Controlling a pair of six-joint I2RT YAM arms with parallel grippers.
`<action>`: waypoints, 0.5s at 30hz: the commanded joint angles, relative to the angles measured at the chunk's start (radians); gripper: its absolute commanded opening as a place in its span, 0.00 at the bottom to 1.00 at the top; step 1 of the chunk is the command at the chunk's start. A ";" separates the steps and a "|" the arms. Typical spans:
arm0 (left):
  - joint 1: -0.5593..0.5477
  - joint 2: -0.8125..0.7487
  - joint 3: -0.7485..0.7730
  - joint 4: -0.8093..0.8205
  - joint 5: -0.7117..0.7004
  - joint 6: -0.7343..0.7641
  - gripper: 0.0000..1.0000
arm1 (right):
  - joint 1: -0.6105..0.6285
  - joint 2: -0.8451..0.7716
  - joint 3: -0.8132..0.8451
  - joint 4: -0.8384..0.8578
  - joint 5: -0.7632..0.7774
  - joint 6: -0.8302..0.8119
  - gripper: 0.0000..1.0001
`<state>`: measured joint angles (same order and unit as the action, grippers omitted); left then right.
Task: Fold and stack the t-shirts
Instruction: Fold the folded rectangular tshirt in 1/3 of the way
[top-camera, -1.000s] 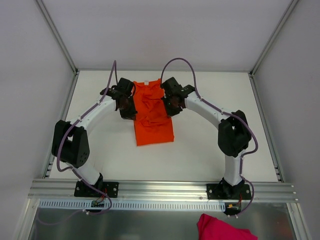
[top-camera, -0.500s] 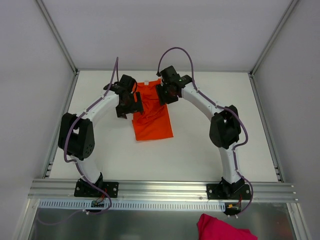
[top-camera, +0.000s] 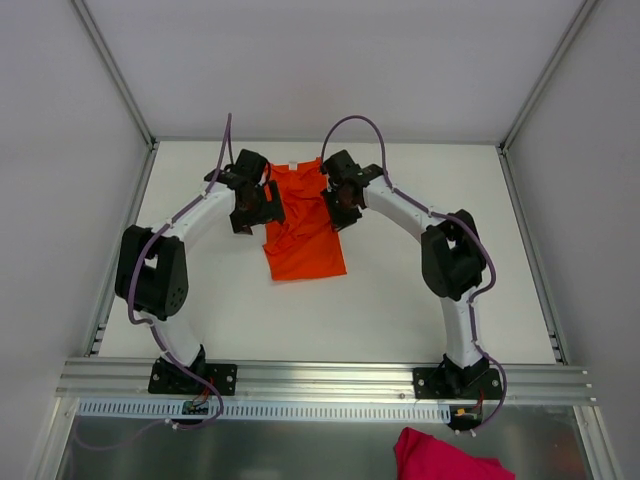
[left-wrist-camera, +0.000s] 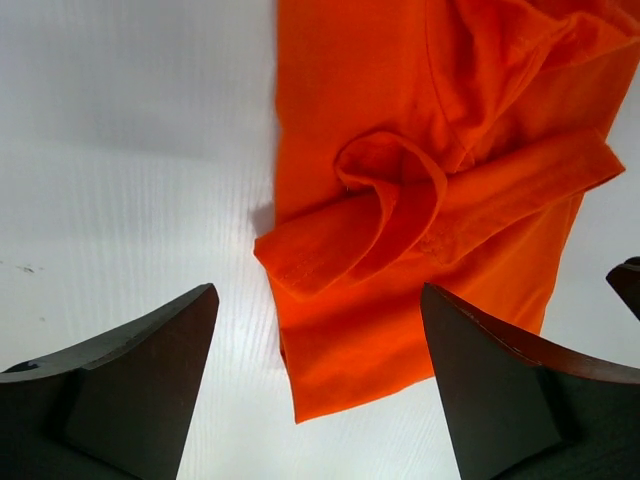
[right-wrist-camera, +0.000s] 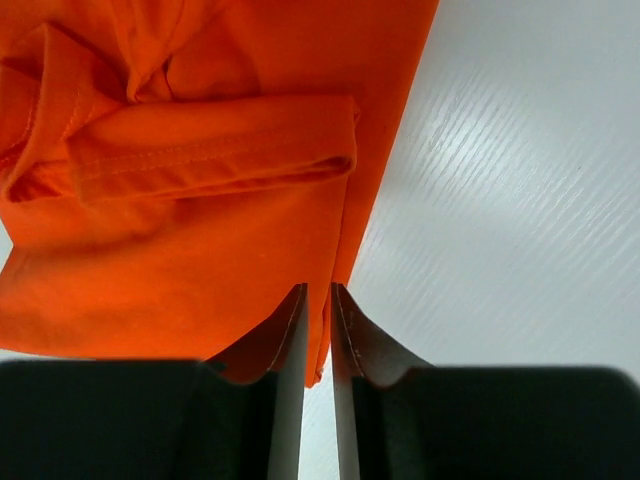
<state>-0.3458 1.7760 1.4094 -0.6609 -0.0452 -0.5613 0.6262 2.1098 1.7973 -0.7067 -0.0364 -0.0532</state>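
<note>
One orange t-shirt (top-camera: 305, 225) lies on the white table, folded into a narrow strip, its white neck label (top-camera: 292, 165) at the far end. In the left wrist view the t-shirt (left-wrist-camera: 400, 150) shows a sleeve doubled over its body. My left gripper (top-camera: 255, 205) (left-wrist-camera: 318, 290) hovers over the shirt's left edge, open wide and empty. My right gripper (top-camera: 340, 205) (right-wrist-camera: 320, 288) hangs over the right edge of the t-shirt (right-wrist-camera: 200, 250). Its jaws stand only a narrow slit apart, and the shirt's edge shows through the slit below them.
White walls close in the table (top-camera: 420, 290) on three sides. An aluminium rail (top-camera: 320, 375) carries the arm bases along the near edge. A crumpled pink cloth (top-camera: 450, 455) lies below the rail at the bottom right.
Both grippers have let go of the shirt. The left one has opened wide. The right one opened, then narrowed again. The shirt is about as wide as before and still lies wrinkled.
</note>
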 joint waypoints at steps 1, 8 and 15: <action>0.002 -0.069 -0.070 0.058 0.083 -0.041 0.84 | 0.003 -0.106 -0.021 0.029 -0.034 0.036 0.19; 0.002 -0.050 -0.150 0.112 0.143 -0.084 0.31 | 0.003 -0.105 -0.018 0.036 -0.043 0.030 0.22; -0.010 -0.030 -0.171 0.124 0.185 -0.112 0.00 | 0.003 -0.079 0.011 0.030 -0.057 0.038 0.22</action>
<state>-0.3473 1.7470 1.2575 -0.5613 0.1070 -0.6479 0.6262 2.0640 1.7725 -0.6846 -0.0715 -0.0269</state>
